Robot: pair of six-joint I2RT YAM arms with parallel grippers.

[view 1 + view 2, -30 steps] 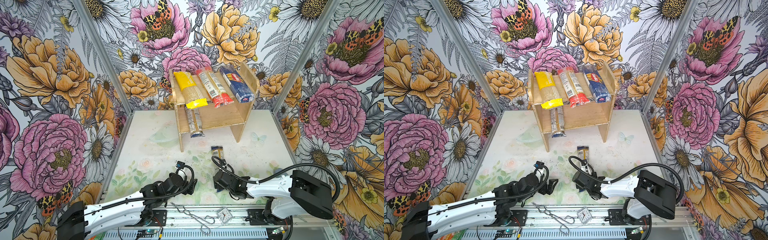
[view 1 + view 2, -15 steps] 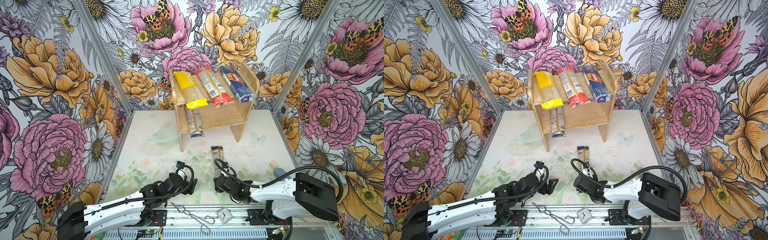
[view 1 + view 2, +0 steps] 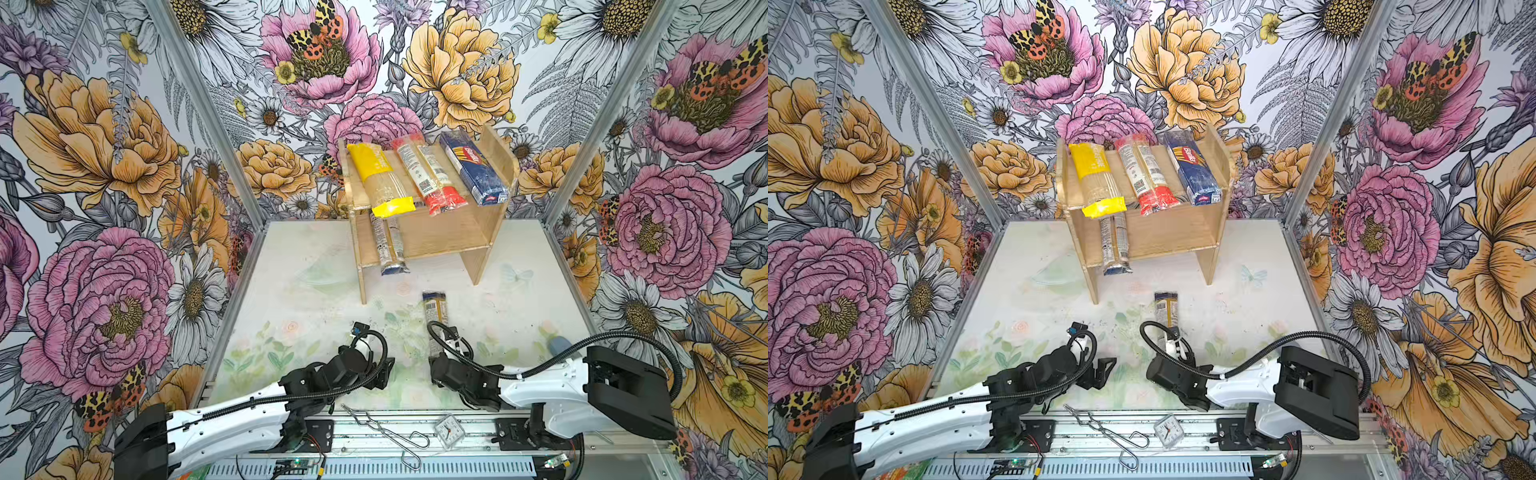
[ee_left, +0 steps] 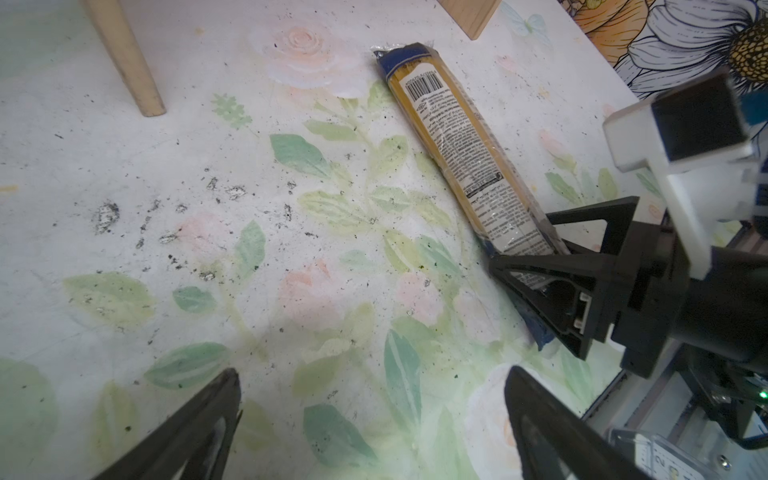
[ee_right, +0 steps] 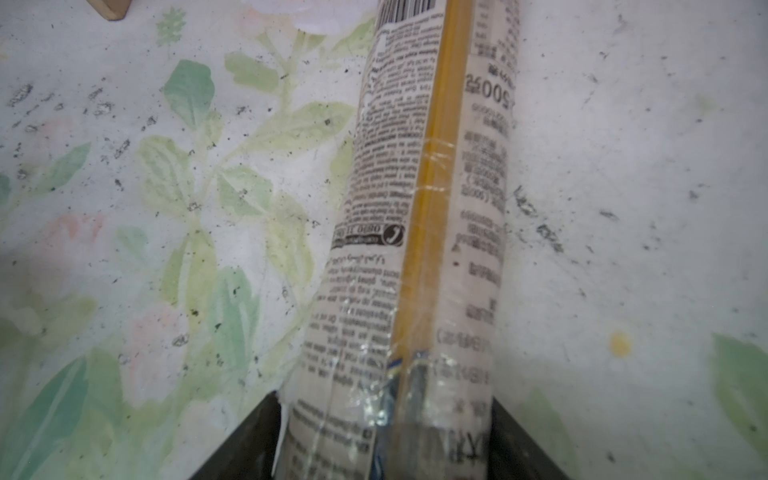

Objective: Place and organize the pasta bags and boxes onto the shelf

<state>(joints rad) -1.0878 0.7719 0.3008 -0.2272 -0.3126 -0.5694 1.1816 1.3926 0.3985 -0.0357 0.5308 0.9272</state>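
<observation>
Nearest, at 6 o'clock on the metal rail, wire tongs and a small clock are lying. At 7 o'clock on the table, the left gripper is hovering with its jaws spread wide, holding nothing. At 5 o'clock the right gripper is straddling the near end of a slim clear pack, its fingers lying against both sides; whether they are pinching it I cannot tell. The pack is lying flat near the table's middle, pointing toward 12 o'clock. There the shelf is standing: another slim pack is resting on the lower tier's 9 o'clock side, and the yellow-ended pack, red-ended pack and Barilla box are lying abreast on top.
</observation>
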